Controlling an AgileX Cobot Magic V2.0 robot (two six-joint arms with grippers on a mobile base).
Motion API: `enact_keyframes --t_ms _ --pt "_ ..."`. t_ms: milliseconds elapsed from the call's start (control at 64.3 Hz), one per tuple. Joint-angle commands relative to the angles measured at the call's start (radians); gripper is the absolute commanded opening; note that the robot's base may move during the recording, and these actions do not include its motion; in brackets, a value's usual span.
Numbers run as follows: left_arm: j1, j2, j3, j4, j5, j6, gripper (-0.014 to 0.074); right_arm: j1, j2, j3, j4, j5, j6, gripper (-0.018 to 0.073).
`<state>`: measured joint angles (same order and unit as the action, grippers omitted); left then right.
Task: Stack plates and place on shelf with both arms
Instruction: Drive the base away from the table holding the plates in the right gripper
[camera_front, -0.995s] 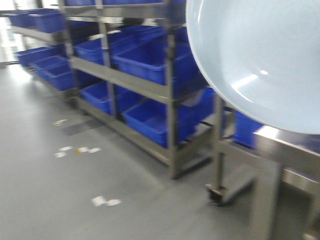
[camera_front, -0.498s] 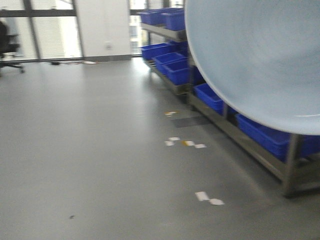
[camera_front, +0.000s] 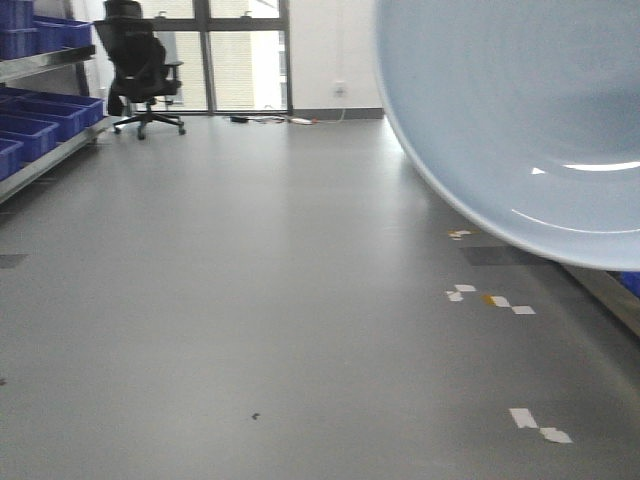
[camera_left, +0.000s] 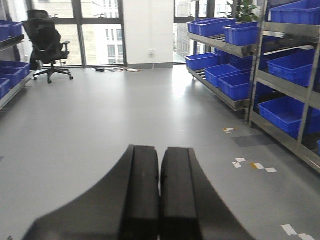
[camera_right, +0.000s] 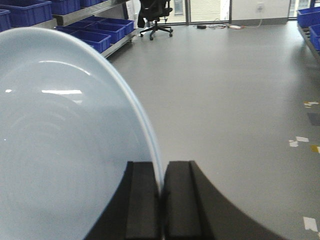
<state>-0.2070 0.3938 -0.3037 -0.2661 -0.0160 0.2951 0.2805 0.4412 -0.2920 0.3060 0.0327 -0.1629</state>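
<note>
A large pale bluish-white plate fills the upper right of the front view, held up on edge. In the right wrist view its glossy face covers the left half, and my right gripper is shut on its rim. Whether a second plate lies against it I cannot tell. My left gripper is shut with nothing in it, above bare floor. Steel shelf racks loaded with blue crates stand along the right of the left wrist view.
Grey floor stretches ahead to tall windows. A black office chair stands at the far left. Another rack with blue crates lines the left edge. White and yellow tape marks dot the floor on the right.
The front view has swung left: the racks with blue crates slid out to the right, and open floor, windows and the chair came in. The plate stays at the upper right.
</note>
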Motion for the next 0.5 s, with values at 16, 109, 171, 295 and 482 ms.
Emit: enact_keyframes --t_ms 16,109,171,295,482 --pt "0.0 0.007 -0.028 0.001 -0.082 -0.002 0.008 -0.003 0.001 -0.033 0.006 -0.097 -0.001 0.0057" --pt "0.0 0.007 -0.028 0.001 -0.082 -0.002 0.008 -0.003 0.001 -0.033 0.006 -0.097 -0.001 0.0057" --pt "0.0 0.007 -0.028 0.001 -0.082 -0.002 0.008 -0.003 0.001 -0.033 0.006 -0.097 -0.001 0.0057" --pt "0.0 0.007 -0.028 0.001 -0.082 -0.002 0.008 -0.003 0.001 -0.033 0.006 -0.097 -0.001 0.0057" --pt "0.0 0.007 -0.028 0.001 -0.082 -0.002 0.008 -0.003 0.001 -0.033 0.006 -0.097 -0.001 0.0057"
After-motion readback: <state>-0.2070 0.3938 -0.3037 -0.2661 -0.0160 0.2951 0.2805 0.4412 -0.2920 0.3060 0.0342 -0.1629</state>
